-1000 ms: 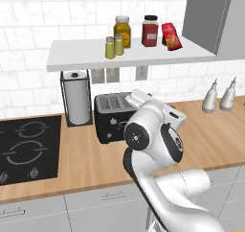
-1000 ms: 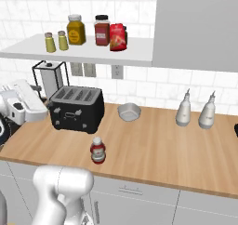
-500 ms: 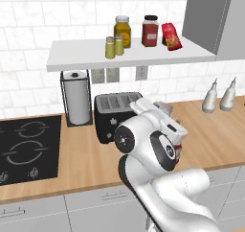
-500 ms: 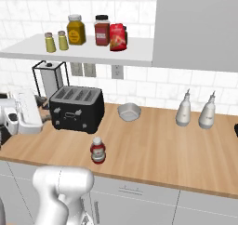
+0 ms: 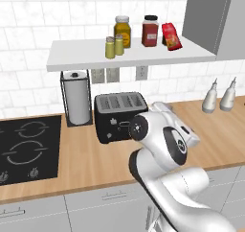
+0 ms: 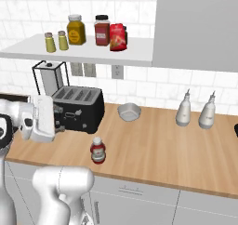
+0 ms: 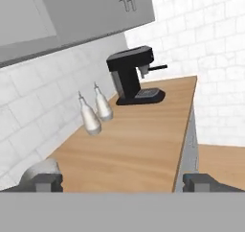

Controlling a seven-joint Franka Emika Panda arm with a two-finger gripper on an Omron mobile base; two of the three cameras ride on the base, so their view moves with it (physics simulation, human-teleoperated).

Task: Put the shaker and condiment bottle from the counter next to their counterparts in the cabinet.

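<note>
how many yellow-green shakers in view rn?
2. Both stand side by side on the cabinet shelf: left shaker, right shaker, just left of the amber jar. None visible on the counter.

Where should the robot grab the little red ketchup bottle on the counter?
Probably around the red body of the condiment bottle, just under its pale cap, coming in level from the side. It stands upright near the front of the counter, apart from the toaster, so the fingers can close across its round, narrow sides.
</note>
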